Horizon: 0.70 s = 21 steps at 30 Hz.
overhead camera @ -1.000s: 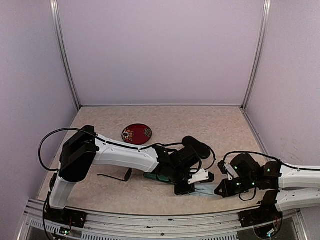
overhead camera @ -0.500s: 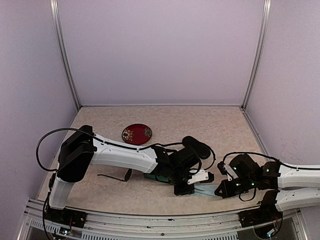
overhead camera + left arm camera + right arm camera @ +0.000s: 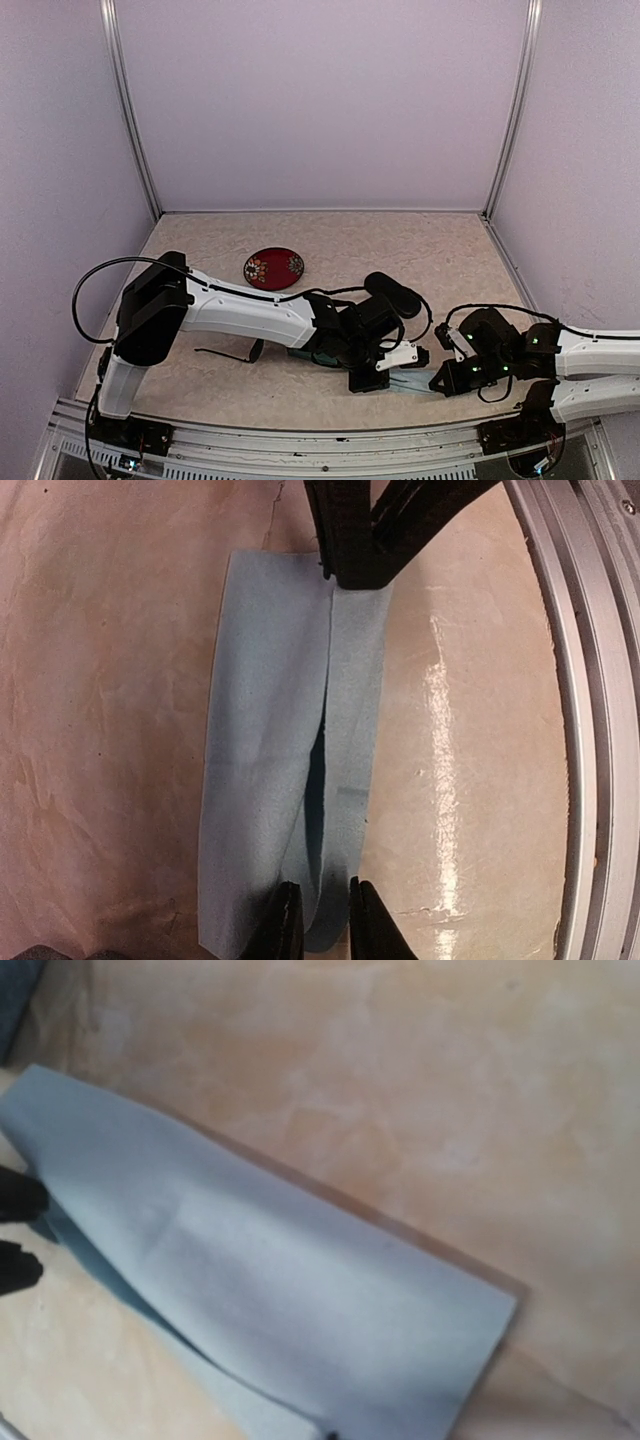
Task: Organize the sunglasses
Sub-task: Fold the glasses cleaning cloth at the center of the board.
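Right gripper (image 3: 352, 575) clamps the blue-grey case (image 3: 265, 730) at its end, top of left wrist view. Left gripper (image 3: 323, 890) straddles its open lip at bottom edge, jaws slightly apart; gripping or not, cannot tell. Thin-framed black sunglasses (image 3: 228, 352) lie lower left of top view.

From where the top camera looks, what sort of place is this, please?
Probably a robot test booth, not a home: plain lilac panel walls held by aluminium posts, a beige table, and the left arm and right arm mounted at its near edge.
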Tool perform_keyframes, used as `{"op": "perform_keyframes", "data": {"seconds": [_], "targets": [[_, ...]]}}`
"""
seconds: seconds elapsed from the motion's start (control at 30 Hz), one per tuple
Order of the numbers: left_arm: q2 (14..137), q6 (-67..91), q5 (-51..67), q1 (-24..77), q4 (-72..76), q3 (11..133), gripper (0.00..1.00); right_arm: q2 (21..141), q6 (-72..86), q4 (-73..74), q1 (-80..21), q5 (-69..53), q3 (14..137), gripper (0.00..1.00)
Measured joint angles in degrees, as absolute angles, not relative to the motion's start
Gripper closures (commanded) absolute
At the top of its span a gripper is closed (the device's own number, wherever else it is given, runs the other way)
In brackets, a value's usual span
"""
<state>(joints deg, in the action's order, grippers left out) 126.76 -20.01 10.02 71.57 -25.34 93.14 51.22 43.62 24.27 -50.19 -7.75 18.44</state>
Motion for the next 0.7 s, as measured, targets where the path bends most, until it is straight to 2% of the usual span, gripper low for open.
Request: {"op": "perform_keyframes", "data": {"seconds": [0.2,0.47,0.7], "targets": [[127.11,-20.18,9.76,71.64,-25.67,93.17,0.85,51.22,43.59,24.25,-50.19,-7.75,18.44,1.0],[127.52,-20.58,9.58,71.75,-25.89,93.78,0.92,51.22,43.59,24.16,-50.19,-7.79,18.44,1.0],[128.09,-20.88,9.61,71.75,-26.17,94.35,0.93,51.22,43.59,24.14,-50.19,-7.79,18.44,1.0]]}}
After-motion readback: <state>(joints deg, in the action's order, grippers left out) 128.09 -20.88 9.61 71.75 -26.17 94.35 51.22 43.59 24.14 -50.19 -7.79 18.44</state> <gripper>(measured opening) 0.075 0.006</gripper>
